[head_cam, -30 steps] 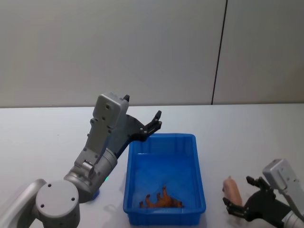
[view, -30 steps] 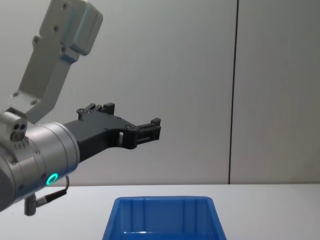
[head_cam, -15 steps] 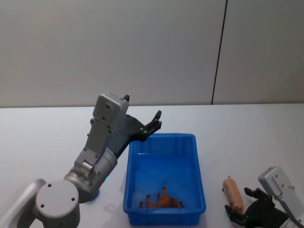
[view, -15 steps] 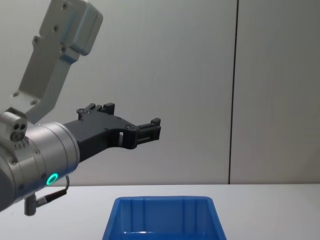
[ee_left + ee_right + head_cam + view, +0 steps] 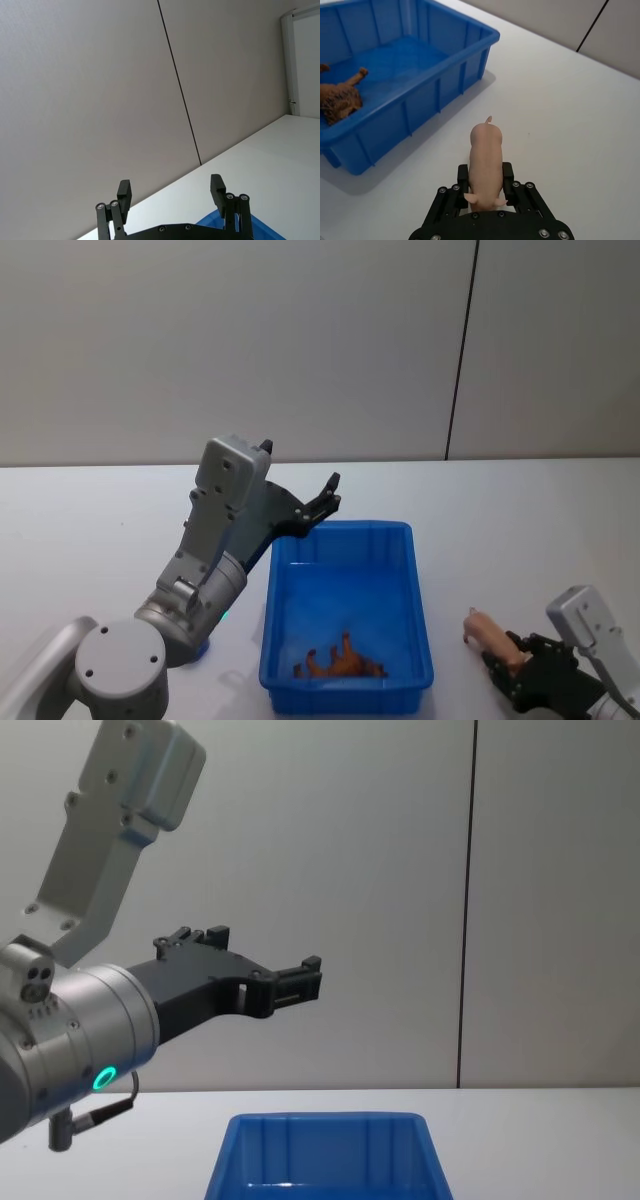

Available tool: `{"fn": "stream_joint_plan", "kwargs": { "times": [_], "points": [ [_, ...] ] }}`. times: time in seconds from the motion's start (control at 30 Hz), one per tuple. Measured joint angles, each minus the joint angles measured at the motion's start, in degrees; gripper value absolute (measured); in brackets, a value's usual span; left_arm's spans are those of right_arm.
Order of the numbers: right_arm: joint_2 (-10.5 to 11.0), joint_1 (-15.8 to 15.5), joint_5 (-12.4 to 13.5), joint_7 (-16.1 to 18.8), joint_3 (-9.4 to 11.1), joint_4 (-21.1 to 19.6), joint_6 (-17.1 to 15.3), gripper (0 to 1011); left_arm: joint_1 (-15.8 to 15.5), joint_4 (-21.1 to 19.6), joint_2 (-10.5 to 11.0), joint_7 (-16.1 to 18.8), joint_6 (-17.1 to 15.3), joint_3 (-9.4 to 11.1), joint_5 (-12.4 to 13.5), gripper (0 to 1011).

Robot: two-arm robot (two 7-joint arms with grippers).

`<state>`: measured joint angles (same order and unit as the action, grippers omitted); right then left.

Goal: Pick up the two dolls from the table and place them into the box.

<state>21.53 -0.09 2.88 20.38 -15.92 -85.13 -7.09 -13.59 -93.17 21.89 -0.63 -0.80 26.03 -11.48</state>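
The pale pink doll (image 5: 485,150) lies on the white table (image 5: 570,115) to the right of the blue box (image 5: 470,31), and my right gripper (image 5: 485,181) is shut on its front half, fingers pressed to both flanks. From the head, that doll (image 5: 484,630) pokes out of the right gripper (image 5: 506,650) near the table's front right. The brown doll (image 5: 341,660) lies on its side inside the box (image 5: 418,590), near the front wall; the right wrist view has it (image 5: 340,97) too. My left gripper (image 5: 328,496) hangs open above the box's far left corner.
A grey wall with a dark vertical seam (image 5: 460,350) rises behind the table (image 5: 520,530). In the chest view the left gripper (image 5: 300,978) reaches in high above the box (image 5: 330,1135). Bare tabletop spreads right of and behind the box.
My right gripper has shut on the pink doll; the doll's front end has shifted slightly. The left arm and the brown doll have not moved.
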Motion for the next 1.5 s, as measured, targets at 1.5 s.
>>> {"fn": "stream_joint_plan", "kwargs": {
  "times": [1.5],
  "points": [
    [-8.52, 10.87, -4.80, 8.17, -4.00, -1.35, 5.33, 707, 0.00, 0.00, 0.00, 0.00, 0.00, 0.00, 0.00, 1001]
  ]
}}
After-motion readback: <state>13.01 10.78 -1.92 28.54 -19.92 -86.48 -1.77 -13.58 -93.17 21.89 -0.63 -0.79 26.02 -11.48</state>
